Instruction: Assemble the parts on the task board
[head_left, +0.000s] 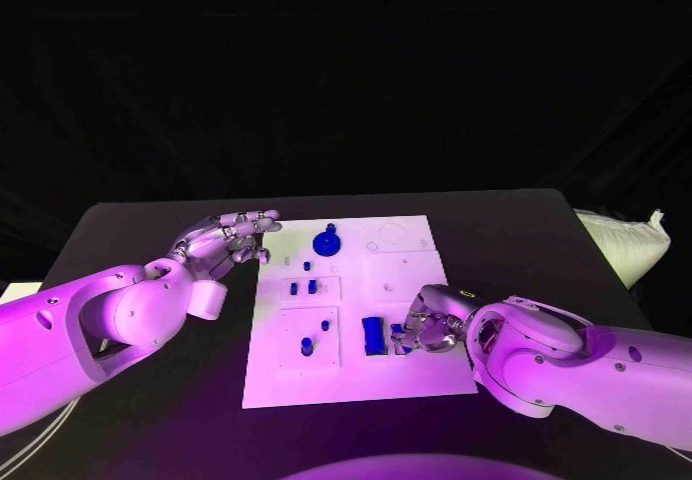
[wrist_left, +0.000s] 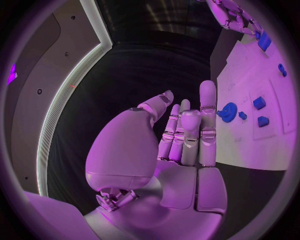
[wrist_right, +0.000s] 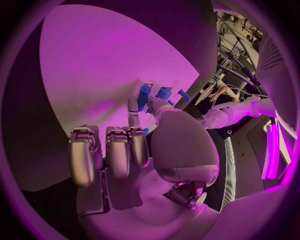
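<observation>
— Held where, your right hand (head_left: 430, 322)?

— Above the white board (head_left: 404, 275), at its near right part, fingers curled down beside a long blue block (head_left: 374, 334). A small blue piece sits at my fingertips; whether I grip it I cannot tell.

— And your left hand (head_left: 224, 243)?

— Raised above the black table (head_left: 159, 225) just off the board's far left corner, fingers apart, holding nothing.

— Other pieces?

— A round blue disc (head_left: 327, 242) stands near the far edge, small pegs (head_left: 303, 288) mid-board, another peg (head_left: 306, 346) nearer me.
</observation>
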